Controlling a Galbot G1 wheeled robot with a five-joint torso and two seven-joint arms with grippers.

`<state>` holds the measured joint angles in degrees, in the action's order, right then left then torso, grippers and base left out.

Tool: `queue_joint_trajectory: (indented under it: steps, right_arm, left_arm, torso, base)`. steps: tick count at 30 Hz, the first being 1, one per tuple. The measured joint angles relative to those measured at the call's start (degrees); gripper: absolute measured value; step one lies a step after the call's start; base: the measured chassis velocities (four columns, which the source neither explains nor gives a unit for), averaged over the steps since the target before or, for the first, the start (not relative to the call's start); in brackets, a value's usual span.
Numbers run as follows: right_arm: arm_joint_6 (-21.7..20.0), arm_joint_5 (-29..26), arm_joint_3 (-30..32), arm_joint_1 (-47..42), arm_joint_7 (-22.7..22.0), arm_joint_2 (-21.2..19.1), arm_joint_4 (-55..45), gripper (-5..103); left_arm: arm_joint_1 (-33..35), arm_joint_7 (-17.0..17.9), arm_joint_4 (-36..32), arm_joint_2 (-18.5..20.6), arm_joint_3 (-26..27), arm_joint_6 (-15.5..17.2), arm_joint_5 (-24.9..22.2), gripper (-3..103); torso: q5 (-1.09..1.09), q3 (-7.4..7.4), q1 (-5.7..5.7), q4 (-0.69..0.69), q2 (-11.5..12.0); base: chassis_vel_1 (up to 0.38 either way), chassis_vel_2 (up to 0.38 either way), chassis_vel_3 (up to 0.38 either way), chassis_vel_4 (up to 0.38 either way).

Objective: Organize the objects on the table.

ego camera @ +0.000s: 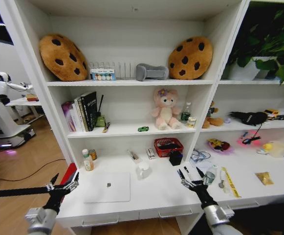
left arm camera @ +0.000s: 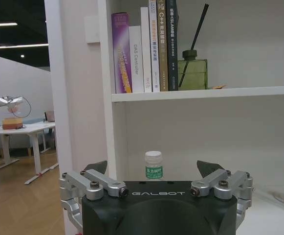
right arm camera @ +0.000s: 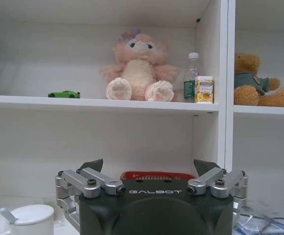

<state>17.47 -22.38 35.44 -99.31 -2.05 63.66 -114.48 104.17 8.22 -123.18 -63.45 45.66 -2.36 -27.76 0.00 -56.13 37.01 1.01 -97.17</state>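
The white table (ego camera: 156, 193) carries a shut silver laptop (ego camera: 107, 187) at front left. A yellow flat strip (ego camera: 230, 181) and a gold snack packet (ego camera: 265, 178) lie to the right, and a small glass jar (ego camera: 209, 176) stands by my right gripper. A tiny green toy car (ego camera: 142, 129) (right arm camera: 63, 94) sits on the shelf above. My left gripper (ego camera: 64, 182) (left arm camera: 153, 167) hovers open at the table's left front corner, facing a white bottle (left arm camera: 153, 165). My right gripper (ego camera: 190, 173) (right arm camera: 149, 165) hangs open over the front edge, right of the laptop. Neither holds anything.
On the table stand a white mug (ego camera: 142, 170) (right arm camera: 32, 218), a red basket (ego camera: 168, 146) (right arm camera: 154, 175), a black box (ego camera: 175, 157) and two small bottles (ego camera: 87, 160). The shelf holds books (ego camera: 82, 111) (left arm camera: 142, 49), a pink plush (ego camera: 165, 108) (right arm camera: 139, 68) and cookie cushions (ego camera: 62, 57).
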Motion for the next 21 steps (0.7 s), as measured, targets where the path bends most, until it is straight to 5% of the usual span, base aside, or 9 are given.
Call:
queue_joint_trajectory:
  steps: [21]
  right_arm:
    - [0.6,1.6,-1.5,1.7,0.2,2.7,3.1,100]
  left_arm:
    - [-1.5,0.3,0.6,-0.3,-0.9,1.1,-0.1,100]
  torso:
    - [0.00,0.00,0.01,0.00,0.0]
  base:
    - [0.000,0.000,0.000,0.000]
